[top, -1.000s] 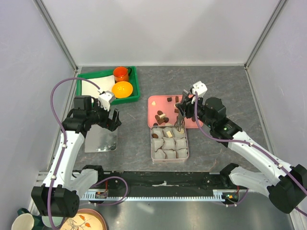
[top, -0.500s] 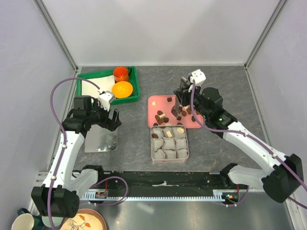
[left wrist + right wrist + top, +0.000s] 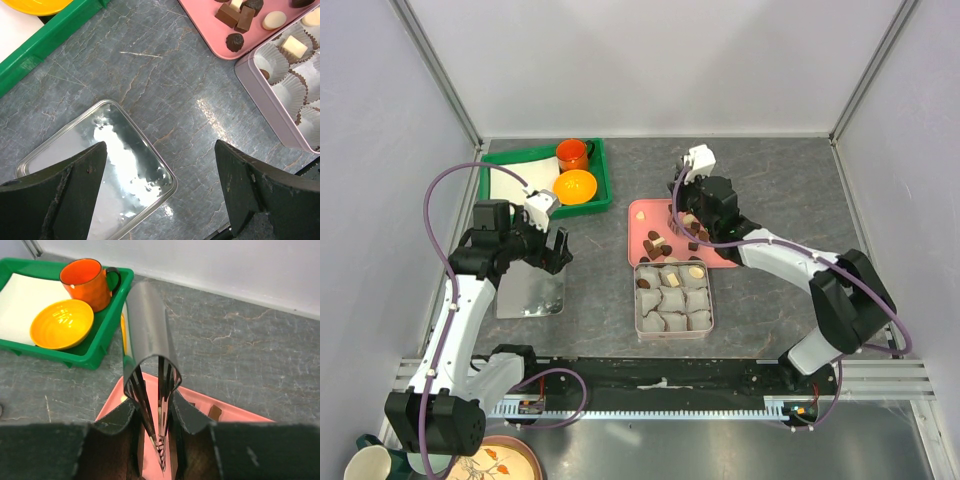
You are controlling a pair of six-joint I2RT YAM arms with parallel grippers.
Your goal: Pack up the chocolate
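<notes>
Several dark and a few cream chocolates [image 3: 656,240] lie on a pink tray [image 3: 638,212]. Three more sit in the far row of paper cups in the square tin [image 3: 672,322], among them a cream piece [image 3: 696,270]. My right gripper [image 3: 686,214] hovers over the pink tray, shut on metal tongs [image 3: 150,340]. The tong tips point down at the tray and nothing shows between them. My left gripper [image 3: 160,195] is open and empty above the shiny tin lid [image 3: 100,170]. In the left wrist view, chocolates [image 3: 235,41] and the tin [image 3: 265,100] show at the right.
A green tray [image 3: 595,205] at the back left holds an orange mug [image 3: 572,154], a yellow bowl [image 3: 576,186] and a white sheet. The lid [image 3: 530,293] lies left of the tin. Walls close in on three sides.
My right gripper has moved with the tongs from the tin's far right cup back and left over the pink tray. A cream piece now shows in that cup. The left arm has not moved.
</notes>
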